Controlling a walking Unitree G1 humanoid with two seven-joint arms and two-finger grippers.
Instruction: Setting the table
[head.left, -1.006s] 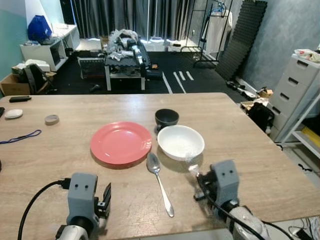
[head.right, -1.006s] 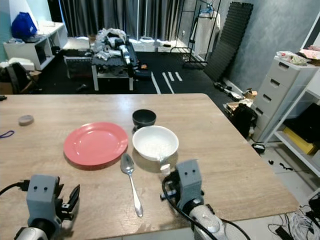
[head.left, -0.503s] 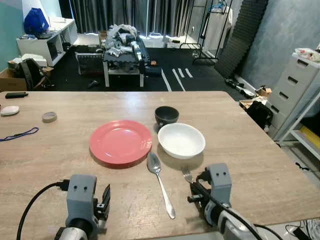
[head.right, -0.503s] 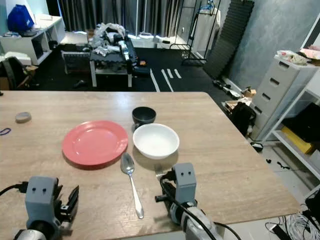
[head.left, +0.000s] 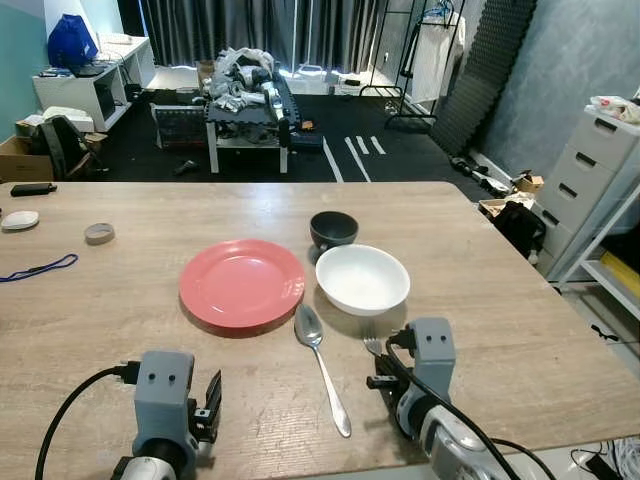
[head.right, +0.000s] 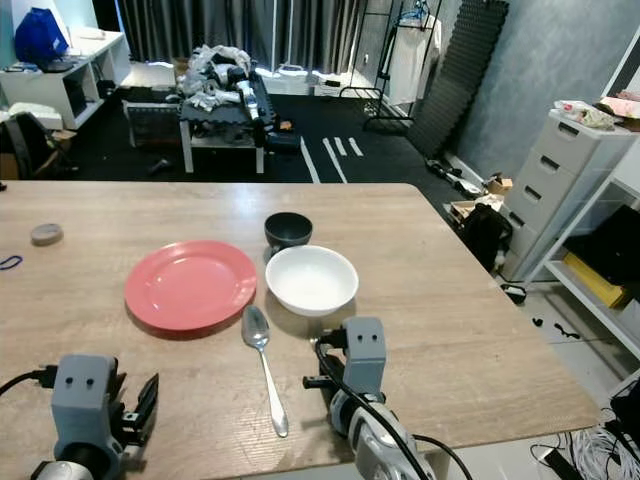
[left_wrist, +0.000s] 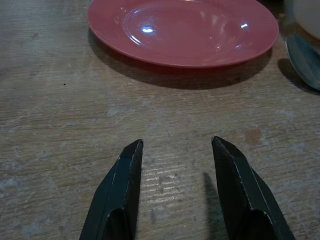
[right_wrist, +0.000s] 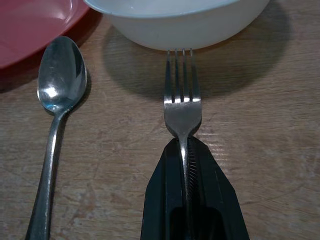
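Right gripper (right_wrist: 185, 150) clamped on fork (right_wrist: 182, 90), lower centre, tines just short of white bowl (head.left: 362, 279). Spoon (head.left: 320, 366) beside. Left gripper (left_wrist: 175, 150) spread apart, near red plate (head.left: 242, 283).

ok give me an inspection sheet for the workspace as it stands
surface: wooden table, worn grain.
job's things: red plate; white bowl beside it; dark bowl behind; spoon lying flat; fork pointing at the white bowl.
clutter: small round tin, blue cord, white disc at the table's left.
grippers: right claw shut on the fork; left claw open, low over the table.
cables: black cable at the left arm.
surroundings: drawer unit, cluttered bench.
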